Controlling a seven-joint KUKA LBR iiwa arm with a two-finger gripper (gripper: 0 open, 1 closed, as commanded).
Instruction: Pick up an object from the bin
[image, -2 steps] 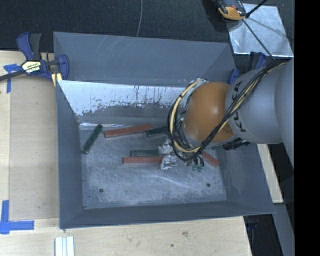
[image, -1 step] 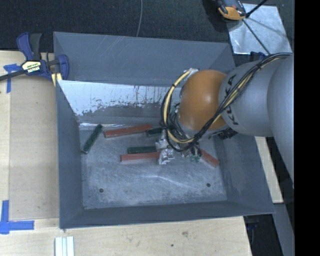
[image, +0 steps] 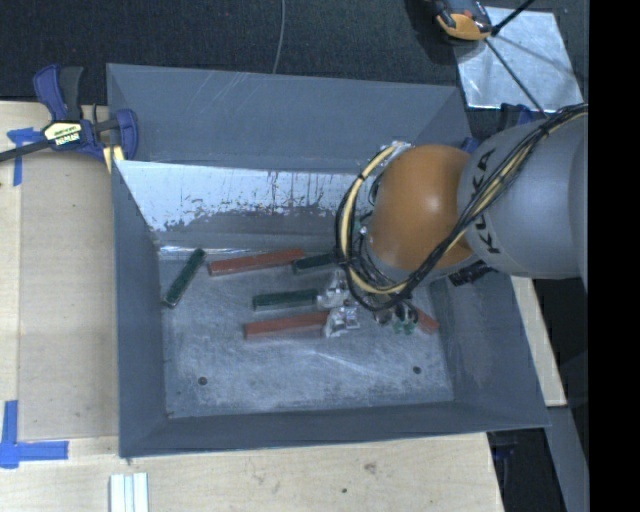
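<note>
My gripper (image: 340, 308) is low over the middle of the bin floor, under the arm's orange cover. It is at the right ends of two flat bars lying side by side. One is a dark green bar (image: 284, 298). The other, just in front of it, is a red-brown bar (image: 283, 326). Whether either bar is in its grasp is hidden. Behind them a longer red-brown bar (image: 254, 263) lies along the back of the floor, with a dark bar (image: 316, 261) at its right end.
Another dark green bar (image: 183, 277) lies slanted at the floor's left side. A small red piece (image: 428, 323) pokes out right of the gripper. The arm and its cables cover the bin's right rear part.
</note>
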